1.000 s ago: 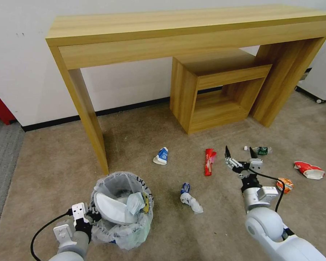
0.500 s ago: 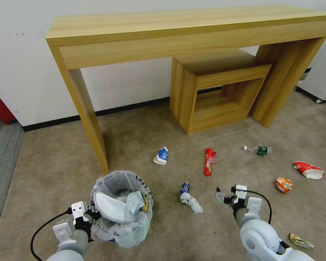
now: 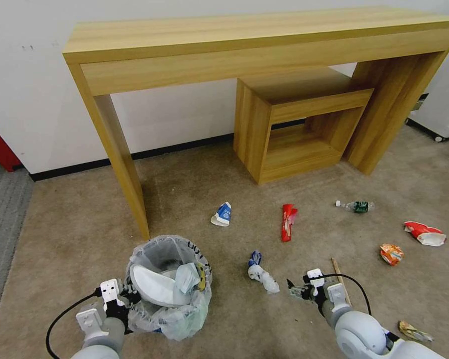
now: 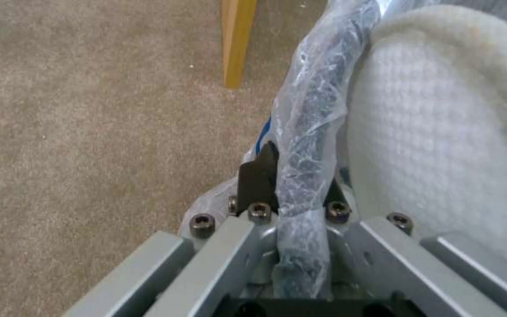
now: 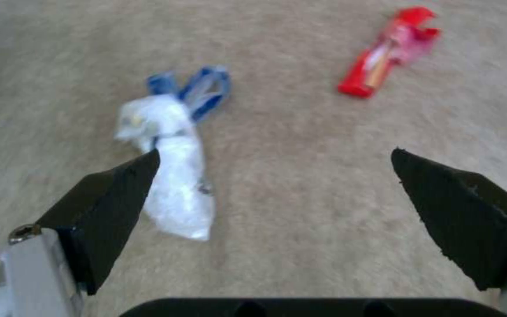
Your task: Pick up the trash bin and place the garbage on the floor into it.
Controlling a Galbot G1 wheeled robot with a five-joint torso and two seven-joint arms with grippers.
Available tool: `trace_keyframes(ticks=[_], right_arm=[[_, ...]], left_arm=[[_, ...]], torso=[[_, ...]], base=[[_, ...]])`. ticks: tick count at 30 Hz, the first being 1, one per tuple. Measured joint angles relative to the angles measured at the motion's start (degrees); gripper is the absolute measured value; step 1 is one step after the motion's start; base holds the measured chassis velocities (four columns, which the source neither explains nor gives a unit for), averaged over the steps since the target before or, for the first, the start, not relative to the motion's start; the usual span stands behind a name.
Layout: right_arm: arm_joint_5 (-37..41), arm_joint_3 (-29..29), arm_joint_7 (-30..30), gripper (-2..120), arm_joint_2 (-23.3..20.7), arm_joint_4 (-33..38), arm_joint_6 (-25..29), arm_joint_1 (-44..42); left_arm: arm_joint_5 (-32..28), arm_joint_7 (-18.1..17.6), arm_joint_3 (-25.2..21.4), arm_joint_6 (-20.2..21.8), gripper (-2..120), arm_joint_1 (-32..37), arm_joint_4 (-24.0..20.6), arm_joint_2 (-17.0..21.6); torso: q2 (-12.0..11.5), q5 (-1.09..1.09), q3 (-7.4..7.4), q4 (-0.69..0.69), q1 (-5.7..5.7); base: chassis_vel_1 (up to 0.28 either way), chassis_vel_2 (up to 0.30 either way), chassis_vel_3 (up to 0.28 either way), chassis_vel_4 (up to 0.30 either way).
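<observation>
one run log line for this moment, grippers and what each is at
left gripper: shut on trash bin rim | right gripper: open, low over floor by white-blue wrapper

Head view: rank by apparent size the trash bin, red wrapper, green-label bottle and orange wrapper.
1. Trash bin, far the largest, though nearest the camera.
2. Red wrapper.
3. Green-label bottle and orange wrapper look alike; the bottle lies farther off, so I won't rank them.
</observation>
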Motion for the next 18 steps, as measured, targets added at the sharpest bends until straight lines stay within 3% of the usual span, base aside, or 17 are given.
trace_keyframes(ticks=[1,4,7,18], right_arm=[[0.0,0.0,0.0,100,0.0,0.0,0.0,0.0],[-4.0,-3.6,-4.3,100,0.6,-6.9,7.8,2.3],[-5.0,-6.3,-4.8,100,1.6,-11.0,10.7,4.4],[-7.3,-12.5,-5.9,100,9.0,-20.2,14.2,9.4]], left_arm=[[0.0,0.0,0.0,0.0,0,0.0,0.0,0.0],[0.1,0.0,0.0,-0.1,0,-0.1,0.0,-0.4],[0.3,0.0,0.0,-0.2,0,-0.1,0.2,-0.7],[0.8,0.1,0.1,-0.4,0,0.0,0.6,-1.6]], torso=[[0.0,0.0,0.0,0.0,0.0],[0.0,-0.01,0.0,-0.01,0.0],[0.0,-0.01,0.0,-0.01,0.0],[0.0,-0.01,0.0,0.0,0.0]], base=[[0.0,0.0,0.0,0.0],[0.0,0.0,0.0,0.0],[0.0,0.0,0.0,0.0],[0.0,0.0,0.0,0.0]])
